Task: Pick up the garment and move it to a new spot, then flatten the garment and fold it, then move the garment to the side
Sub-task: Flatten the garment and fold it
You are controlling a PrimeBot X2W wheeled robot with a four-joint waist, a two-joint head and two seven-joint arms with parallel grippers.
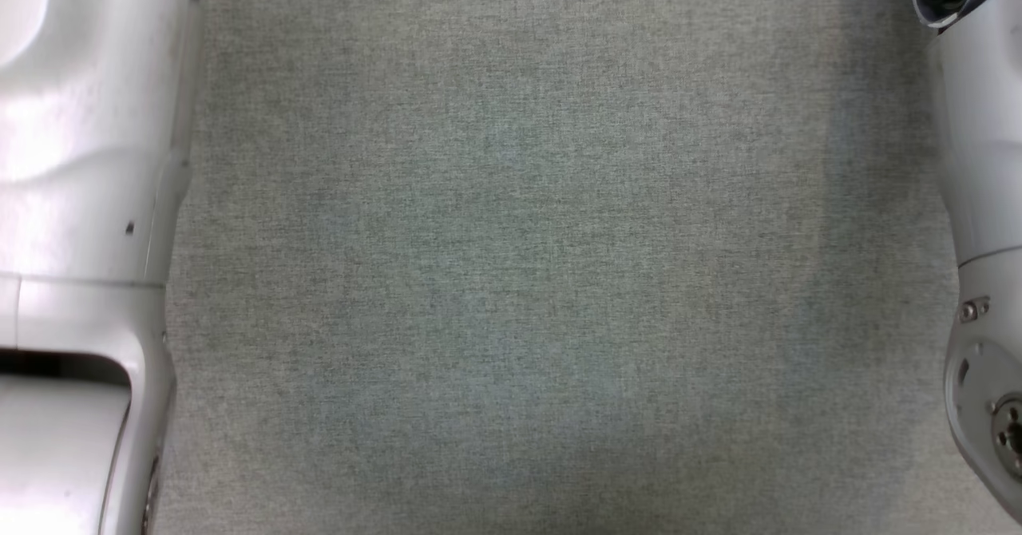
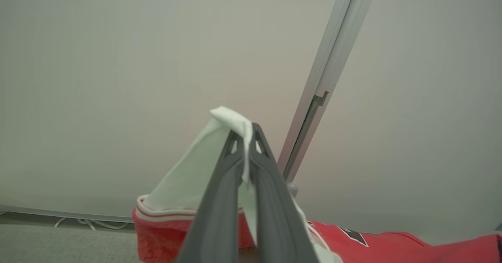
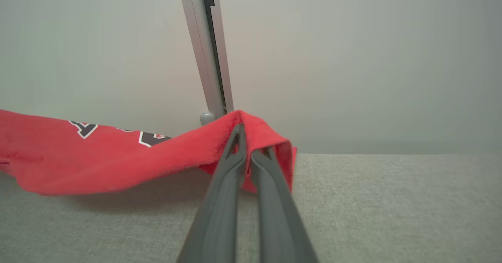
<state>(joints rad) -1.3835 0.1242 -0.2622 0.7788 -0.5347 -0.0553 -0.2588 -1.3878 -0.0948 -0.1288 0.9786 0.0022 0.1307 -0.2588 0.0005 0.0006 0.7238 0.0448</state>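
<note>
First, the head view: a desk (image 1: 511, 247) covered in grey-green woven cloth with a fine, even grain runs from edge to edge. A pale, glossy, rounded left forearm (image 1: 80, 200) stands along the desk's left edge. The right forearm (image 1: 982, 200), of the same smooth shell, stands along its right edge.

Next, the left wrist view: the left jaws are pressed together, with no gap, on a soft white fold of the garment (image 2: 188, 176). The fold pokes out past the tips of the long, dark, matte fingers (image 2: 219, 216). Below the fold the cloth widens to a ribbed band striped red and white, then to fleecy red fabric with black, white-edged lettering that trails off to the right. A slim, pale metal post (image 2: 329, 66) rises against a plain wall behind, and a thin white cable (image 2: 86, 223) lies at the desk's far edge.

Lastly, the right wrist view: the right jaws are likewise clamped tight on a red fold of the garment, the fingers (image 3: 219, 200) nipping a peaked corner. From there the cloth sags away to the left, raised off the desk near its far edge, with a shadow under it.
</note>
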